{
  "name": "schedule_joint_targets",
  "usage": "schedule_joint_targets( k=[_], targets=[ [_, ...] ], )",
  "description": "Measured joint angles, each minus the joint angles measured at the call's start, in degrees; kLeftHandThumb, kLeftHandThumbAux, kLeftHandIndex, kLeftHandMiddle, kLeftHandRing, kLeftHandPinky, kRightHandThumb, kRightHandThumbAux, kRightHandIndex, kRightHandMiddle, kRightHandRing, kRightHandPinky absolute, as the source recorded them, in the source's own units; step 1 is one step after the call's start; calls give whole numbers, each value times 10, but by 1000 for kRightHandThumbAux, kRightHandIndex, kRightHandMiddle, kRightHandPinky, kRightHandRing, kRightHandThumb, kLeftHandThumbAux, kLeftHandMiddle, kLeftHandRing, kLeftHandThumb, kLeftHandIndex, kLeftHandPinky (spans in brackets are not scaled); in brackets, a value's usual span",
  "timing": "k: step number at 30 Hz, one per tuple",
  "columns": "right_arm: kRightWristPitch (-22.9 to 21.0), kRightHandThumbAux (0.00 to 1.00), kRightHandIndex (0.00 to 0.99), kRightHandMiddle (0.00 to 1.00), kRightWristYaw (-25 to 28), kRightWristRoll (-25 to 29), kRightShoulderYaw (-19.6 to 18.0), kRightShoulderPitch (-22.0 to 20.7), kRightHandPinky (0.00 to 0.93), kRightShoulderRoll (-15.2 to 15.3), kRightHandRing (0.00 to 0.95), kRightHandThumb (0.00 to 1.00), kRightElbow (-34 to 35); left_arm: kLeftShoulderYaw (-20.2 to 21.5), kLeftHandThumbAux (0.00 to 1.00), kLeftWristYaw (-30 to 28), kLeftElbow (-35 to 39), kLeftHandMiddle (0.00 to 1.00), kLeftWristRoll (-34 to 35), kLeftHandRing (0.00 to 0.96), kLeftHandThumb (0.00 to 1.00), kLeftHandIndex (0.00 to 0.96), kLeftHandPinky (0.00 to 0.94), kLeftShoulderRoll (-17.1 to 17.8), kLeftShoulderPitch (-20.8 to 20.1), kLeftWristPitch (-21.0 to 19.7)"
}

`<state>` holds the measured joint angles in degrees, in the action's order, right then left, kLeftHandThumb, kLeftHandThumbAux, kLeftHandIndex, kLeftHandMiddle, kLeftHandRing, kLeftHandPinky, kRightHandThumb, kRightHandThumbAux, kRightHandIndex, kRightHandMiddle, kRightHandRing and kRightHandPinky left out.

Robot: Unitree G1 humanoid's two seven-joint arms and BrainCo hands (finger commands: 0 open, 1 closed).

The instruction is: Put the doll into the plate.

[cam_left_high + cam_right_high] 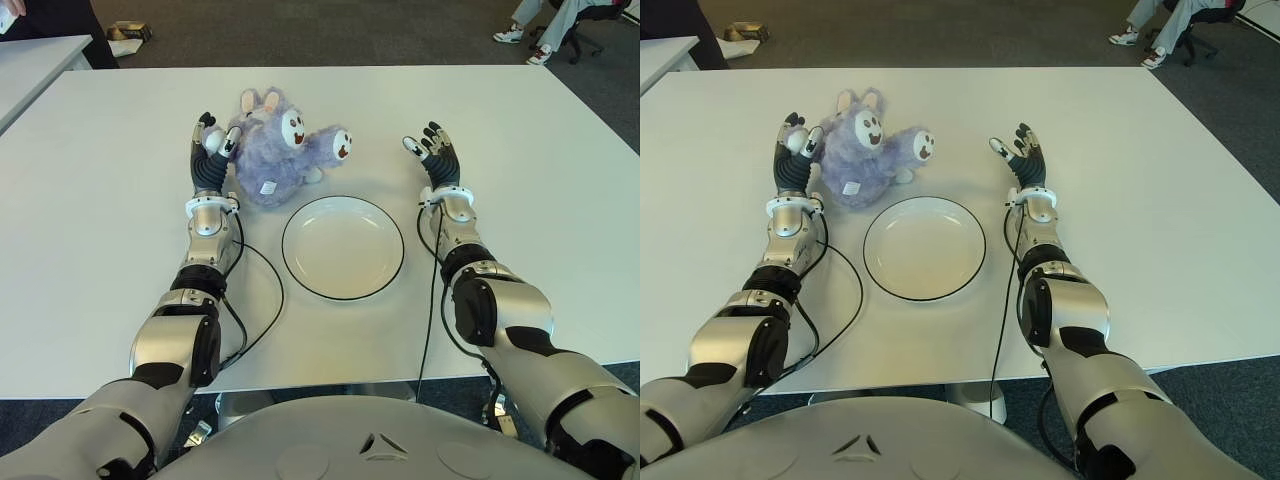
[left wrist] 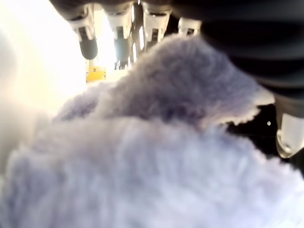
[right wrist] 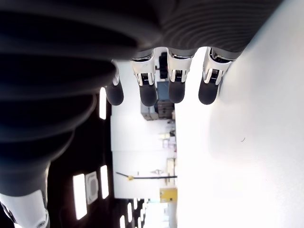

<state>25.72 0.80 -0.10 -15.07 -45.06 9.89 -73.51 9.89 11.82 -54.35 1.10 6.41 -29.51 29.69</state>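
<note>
A fluffy purple bunny doll [image 1: 272,152] with white faces on the soles of its feet lies on the white table [image 1: 120,200], just beyond the left rim of a white, dark-edged plate [image 1: 343,248]. My left hand [image 1: 212,140] stands at the doll's left side, fingers stretched out and pressed against the fur but not closed around it. In the left wrist view the doll's fur [image 2: 166,142] fills the frame beneath the straight fingers [image 2: 121,42]. My right hand [image 1: 430,145] is open over bare table, to the right of the plate's far edge, with nothing under its fingers [image 3: 175,90].
Black cables [image 1: 262,300] run along both forearms across the table near the plate. A second white table [image 1: 30,60] stands at the far left. A seated person's feet [image 1: 520,40] and a chair show on the floor beyond the far right corner.
</note>
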Motion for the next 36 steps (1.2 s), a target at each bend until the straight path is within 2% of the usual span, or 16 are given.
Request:
schedule_joint_targets(
  k=[36],
  targets=[
    [0,654,21,31,3,1,-3,1,27,-2,25,80,0,1,471,0,-1,85,0,65,0,0,24,1,0,0]
  ],
)
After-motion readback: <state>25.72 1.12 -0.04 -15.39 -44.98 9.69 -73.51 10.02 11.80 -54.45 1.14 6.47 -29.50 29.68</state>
